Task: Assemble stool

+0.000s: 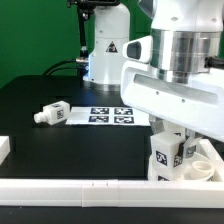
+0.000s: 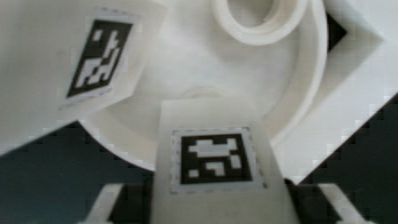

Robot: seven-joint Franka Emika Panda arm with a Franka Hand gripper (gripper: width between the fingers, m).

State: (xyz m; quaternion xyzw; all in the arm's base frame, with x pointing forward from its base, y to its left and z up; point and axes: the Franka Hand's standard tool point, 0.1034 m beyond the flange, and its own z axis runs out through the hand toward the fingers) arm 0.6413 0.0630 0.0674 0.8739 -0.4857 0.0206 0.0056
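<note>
My gripper (image 1: 167,136) is shut on a short white leg (image 1: 163,160) with black-and-white tags, held upright over the round white seat (image 1: 207,166) at the exterior view's right. In the wrist view the held leg (image 2: 214,150) sits between my two fingers (image 2: 134,205), its tag facing the camera, with the seat's pale dish (image 2: 169,105) just beyond it. A round socket (image 2: 267,20) shows in the seat. A second tagged leg (image 2: 98,55) stands close beside the held one. Another loose leg (image 1: 50,113) lies on the black table at the exterior view's left.
The marker board (image 1: 110,115) lies flat mid-table beside the loose leg. A long white rail (image 1: 90,190) runs along the front edge and another white piece (image 1: 4,148) sits at the left edge. The robot's base (image 1: 105,50) stands at the back.
</note>
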